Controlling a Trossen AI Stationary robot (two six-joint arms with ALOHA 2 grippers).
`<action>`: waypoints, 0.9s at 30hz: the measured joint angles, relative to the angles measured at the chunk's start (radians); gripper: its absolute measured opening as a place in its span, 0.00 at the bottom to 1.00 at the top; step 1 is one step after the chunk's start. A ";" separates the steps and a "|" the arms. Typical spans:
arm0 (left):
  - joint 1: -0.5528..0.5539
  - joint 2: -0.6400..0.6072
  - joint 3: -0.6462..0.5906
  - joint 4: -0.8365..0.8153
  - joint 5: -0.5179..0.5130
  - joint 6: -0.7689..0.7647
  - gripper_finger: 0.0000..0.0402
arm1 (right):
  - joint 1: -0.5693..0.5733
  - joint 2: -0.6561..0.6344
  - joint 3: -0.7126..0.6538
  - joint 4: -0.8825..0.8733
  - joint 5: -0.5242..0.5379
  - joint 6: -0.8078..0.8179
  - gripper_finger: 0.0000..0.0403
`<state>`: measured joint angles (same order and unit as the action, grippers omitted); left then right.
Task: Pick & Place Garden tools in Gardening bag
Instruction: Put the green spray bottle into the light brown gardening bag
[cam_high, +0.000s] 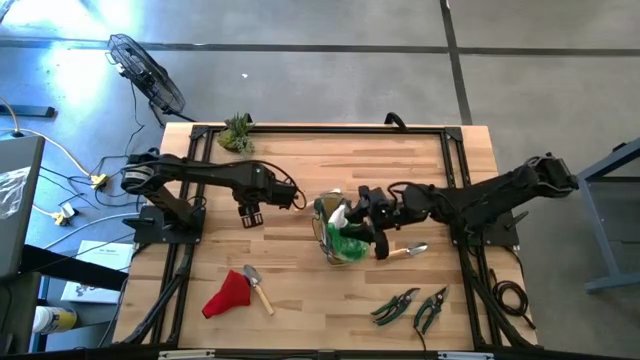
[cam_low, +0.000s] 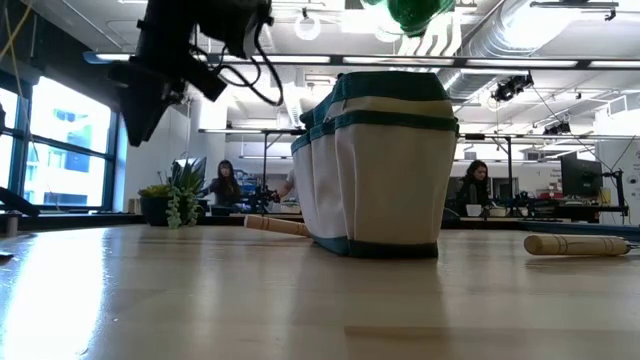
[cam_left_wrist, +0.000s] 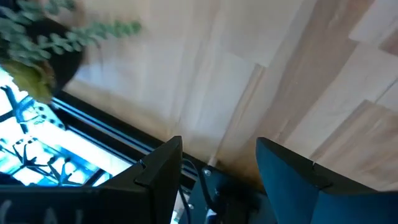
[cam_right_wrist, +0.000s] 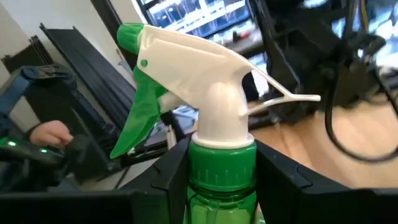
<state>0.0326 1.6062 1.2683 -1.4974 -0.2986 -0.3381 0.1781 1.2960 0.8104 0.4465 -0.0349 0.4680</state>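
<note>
Green translucent plastic, capped by a white trigger head, fills the right wrist view: the green spray bottle (cam_right_wrist: 214, 155) stands upright with its neck clenched between the right gripper's (cam_right_wrist: 214, 180) two dark fingers. Seen from above, that right gripper (cam_high: 372, 222) hovers over the small fabric gardening bag with dark-green trim (cam_high: 335, 228) near the table's middle, and the bottle's green body (cam_high: 349, 245) hangs over the bag's open mouth. From table height the bag (cam_low: 375, 165) stands upright on the light wooden table (cam_low: 200, 290), and the bottle's base (cam_low: 418, 12) shows just above its rim, apart from it. One wooden-handled trowel (cam_high: 405, 250) lies just beside the bag on the right arm's side. Another wooden-handled tool (cam_high: 258, 287) touches the red fabric glove (cam_high: 228, 295) toward the front left. Two dark-handled pruning shears (cam_high: 397, 306) (cam_high: 432, 309) lie side by side at the front right. A leafy green plant clump (cam_high: 238, 132) sits at the far edge. The left gripper (cam_high: 250, 213), released with its fingers spread apart and holding nothing, hangs above bare wood left of the bag.
</note>
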 joint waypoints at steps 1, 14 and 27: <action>0.000 0.000 -0.012 0.010 0.007 0.001 0.49 | -0.005 0.007 0.000 -0.001 -0.007 0.022 0.34; 0.000 0.000 -0.079 0.063 0.041 0.019 0.49 | -0.063 0.083 0.000 -0.076 -0.022 0.181 0.34; 0.000 0.001 -0.079 0.137 0.051 0.086 0.49 | -0.064 0.102 0.000 -0.030 0.016 0.266 0.34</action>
<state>0.0322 1.6070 1.1889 -1.3605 -0.2479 -0.2521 0.1143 1.3978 0.8107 0.4165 -0.0185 0.7338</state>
